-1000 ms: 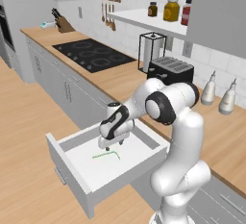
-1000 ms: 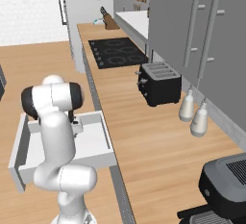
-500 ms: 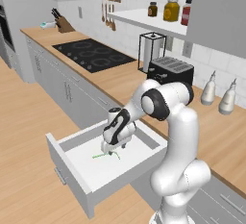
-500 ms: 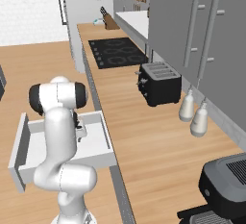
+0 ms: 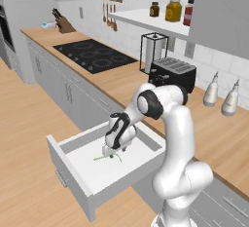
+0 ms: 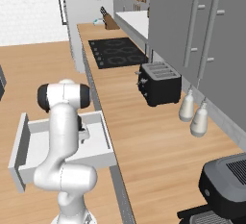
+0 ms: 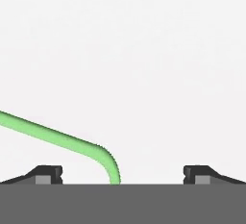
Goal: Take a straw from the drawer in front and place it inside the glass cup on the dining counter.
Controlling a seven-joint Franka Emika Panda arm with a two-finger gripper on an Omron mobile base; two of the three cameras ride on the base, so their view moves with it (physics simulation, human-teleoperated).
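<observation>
The drawer (image 5: pixel 90 175) stands pulled out below the wall counter, its white floor bare apart from the straw. The light-green straw (image 5: pixel 100 159) lies flat on that floor with one bent end. My gripper (image 5: pixel 111 155) reaches down into the drawer, right above the straw's bent end. In the hand view the gripper (image 7: pixel 122 174) is open, and the straw (image 7: pixel 57 138) runs from the left edge and curves down between the two fingertips (image 7: pixel 48 173). From the right base view the drawer (image 6: pixel 20 143) shows beside my arm. The glass cup and the dining counter are out of view.
On the wood-topped wall counter (image 5: pixel 121 87) stand a black toaster (image 5: pixel 172 72), two white bottles (image 5: pixel 211 89) and an inset cooktop (image 5: pixel 92 55). A dark coffee machine (image 6: pixel 226 184) sits at the near right. Grey cabinet doors (image 5: pixel 63 89) flank the drawer.
The arm has lowered the hand into the drawer, down to the straw. The jaws have stayed open and the straw has not moved.
</observation>
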